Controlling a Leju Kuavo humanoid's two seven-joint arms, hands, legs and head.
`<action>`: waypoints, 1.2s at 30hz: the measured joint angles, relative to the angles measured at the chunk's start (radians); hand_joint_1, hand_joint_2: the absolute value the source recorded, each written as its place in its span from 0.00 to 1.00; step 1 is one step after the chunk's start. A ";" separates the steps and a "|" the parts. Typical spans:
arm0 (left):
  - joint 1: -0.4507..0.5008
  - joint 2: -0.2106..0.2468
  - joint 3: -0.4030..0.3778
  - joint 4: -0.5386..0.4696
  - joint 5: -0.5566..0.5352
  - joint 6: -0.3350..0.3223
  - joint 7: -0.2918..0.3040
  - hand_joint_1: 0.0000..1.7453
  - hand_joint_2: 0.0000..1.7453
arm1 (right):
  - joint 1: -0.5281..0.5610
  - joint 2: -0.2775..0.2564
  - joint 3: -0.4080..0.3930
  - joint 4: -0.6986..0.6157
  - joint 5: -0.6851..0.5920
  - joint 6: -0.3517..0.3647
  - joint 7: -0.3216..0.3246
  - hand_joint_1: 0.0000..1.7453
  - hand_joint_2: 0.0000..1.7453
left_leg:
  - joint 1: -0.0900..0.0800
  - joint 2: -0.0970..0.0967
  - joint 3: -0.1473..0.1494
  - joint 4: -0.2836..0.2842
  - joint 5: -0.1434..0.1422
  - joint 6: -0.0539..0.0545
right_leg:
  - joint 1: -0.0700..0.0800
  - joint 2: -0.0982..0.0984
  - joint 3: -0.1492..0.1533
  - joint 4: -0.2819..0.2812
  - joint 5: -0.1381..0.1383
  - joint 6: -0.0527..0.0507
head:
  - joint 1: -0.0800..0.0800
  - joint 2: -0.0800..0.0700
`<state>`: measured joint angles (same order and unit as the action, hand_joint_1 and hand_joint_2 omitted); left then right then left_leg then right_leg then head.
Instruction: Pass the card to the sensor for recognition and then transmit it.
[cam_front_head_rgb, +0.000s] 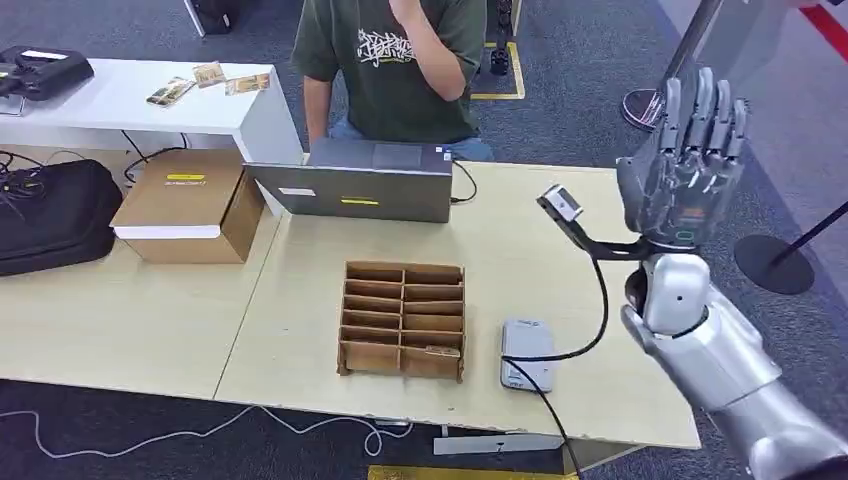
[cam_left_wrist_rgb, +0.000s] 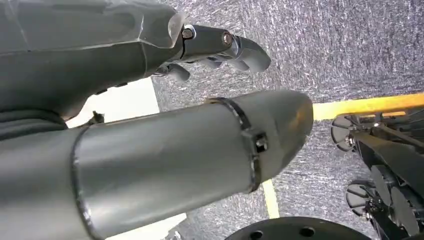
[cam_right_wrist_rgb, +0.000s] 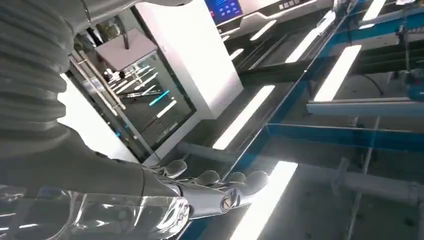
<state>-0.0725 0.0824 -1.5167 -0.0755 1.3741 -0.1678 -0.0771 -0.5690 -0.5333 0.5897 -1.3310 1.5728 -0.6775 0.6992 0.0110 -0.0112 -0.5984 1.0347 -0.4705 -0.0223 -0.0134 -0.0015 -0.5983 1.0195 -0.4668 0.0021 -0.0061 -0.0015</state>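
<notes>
While the right hand (cam_front_head_rgb: 688, 150) is raised high off the table's right end, fingers straight, together and pointing up with nothing in them, the nearest risk is the black cable (cam_front_head_rgb: 585, 340) running from the wrist camera over the grey sensor (cam_front_head_rgb: 527, 354) and off the near edge; a swing down to the table could snag it and drag the sensor. Just beside the sensor to the left stands the cardboard divider box (cam_front_head_rgb: 404, 320), and what looks like a card (cam_front_head_rgb: 434, 351) lies in its near right compartment, though it is too small to be sure. Reaching into so narrow a slot, the hand might push the light box along the table (cam_front_head_rgb: 300, 300) or fail to pinch the card. Farther off sit the laptop (cam_front_head_rgb: 355, 180) and a person (cam_front_head_rgb: 400, 60). The left hand (cam_left_wrist_rgb: 220, 45) hangs over carpet, fingers slightly curled and holding nothing
</notes>
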 joint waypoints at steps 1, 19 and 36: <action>0.000 -0.001 0.002 0.000 0.002 0.000 0.000 0.00 0.00 | 0.023 -0.007 -0.017 -0.015 0.000 0.000 0.000 0.00 1.00 | 0.000 0.000 0.000 0.000 0.000 0.000 | 0.000 0.000 0.000 0.000 0.000 0.000 | 0.000 0.000; 0.001 -0.009 0.003 0.001 0.036 -0.009 -0.013 0.00 0.00 | 0.381 0.016 -0.192 -0.263 0.000 0.225 -0.024 0.00 1.00 | 0.000 0.000 0.000 -0.001 -0.001 -0.001 | 0.000 0.000 0.000 0.000 -0.001 0.000 | 0.000 0.000; 0.008 -0.029 0.003 0.012 0.071 -0.002 -0.032 0.00 0.00 | 0.682 0.046 -0.249 -0.632 0.001 0.451 0.000 0.00 1.00 | 0.000 0.001 0.000 -0.001 -0.002 0.001 | 0.000 0.000 0.000 0.000 -0.002 0.001 | 0.000 0.000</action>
<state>-0.0648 0.0531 -1.5137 -0.0633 1.4454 -0.1702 -0.1087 0.1131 -0.4871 0.3410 -1.9630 1.5736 -0.2263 0.6989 0.0110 -0.0104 -0.5986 1.0340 -0.4730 -0.0217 -0.0133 -0.0017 -0.5986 1.0194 -0.4683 0.0030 -0.0065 -0.0011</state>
